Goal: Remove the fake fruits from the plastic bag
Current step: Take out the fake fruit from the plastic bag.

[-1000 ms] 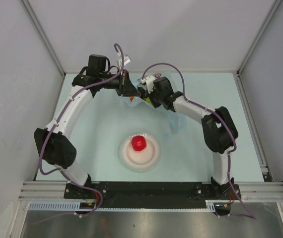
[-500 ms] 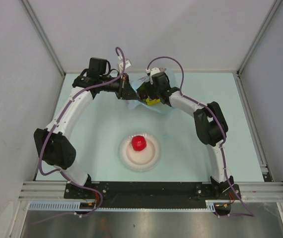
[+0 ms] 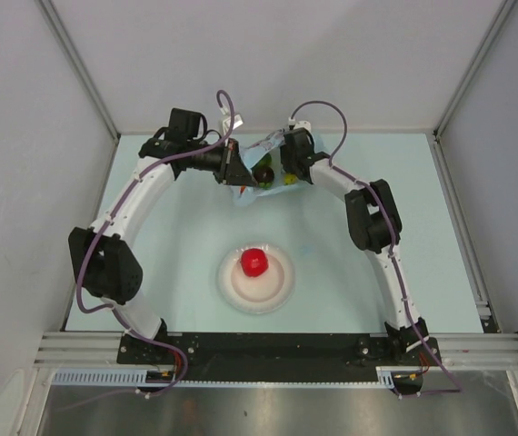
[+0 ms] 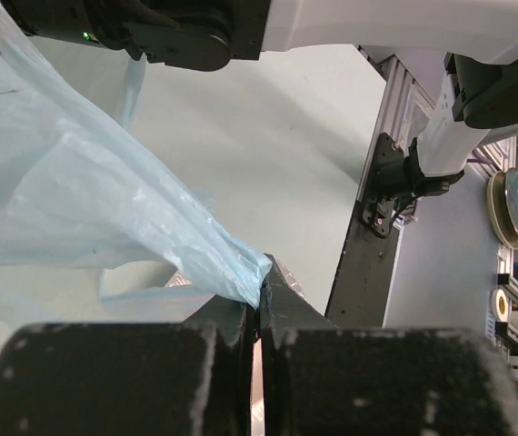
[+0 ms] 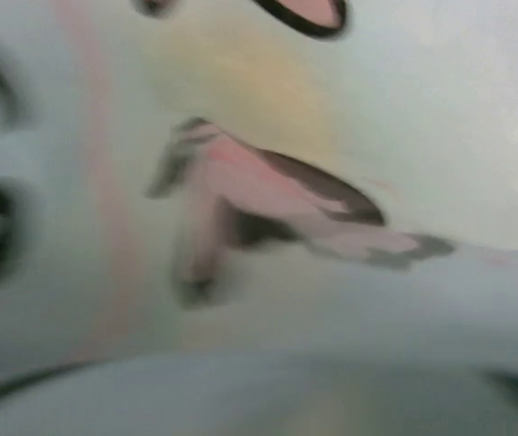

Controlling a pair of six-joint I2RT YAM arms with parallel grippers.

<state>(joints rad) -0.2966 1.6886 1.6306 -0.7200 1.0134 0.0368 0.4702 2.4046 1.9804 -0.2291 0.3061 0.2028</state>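
The light-blue plastic bag (image 3: 248,189) lies at the back of the table between both grippers. My left gripper (image 3: 236,169) is shut on its edge; the left wrist view shows the bag film (image 4: 77,200) pinched between the black jaws of that gripper (image 4: 261,304). My right gripper (image 3: 283,173) reaches into the bag from the right, its jaws hidden. Through the bag I see fake fruits: a dark one (image 3: 262,170) and something yellow (image 3: 289,180). The right wrist view is filled by blurred bag film (image 5: 268,300) with pink and dark print. A red apple (image 3: 254,262) rests on the white plate (image 3: 277,289).
The plate stands mid-table, nearer the arm bases. Grey walls close in the pale-blue table on the left, back and right. A black rail (image 3: 268,350) runs along the near edge. The right arm's body (image 4: 241,27) crosses the top of the left wrist view.
The right arm has swung left and toward the back, its gripper now at the bag's right side. The bag has bunched up between the grippers. The left gripper keeps its pinch.
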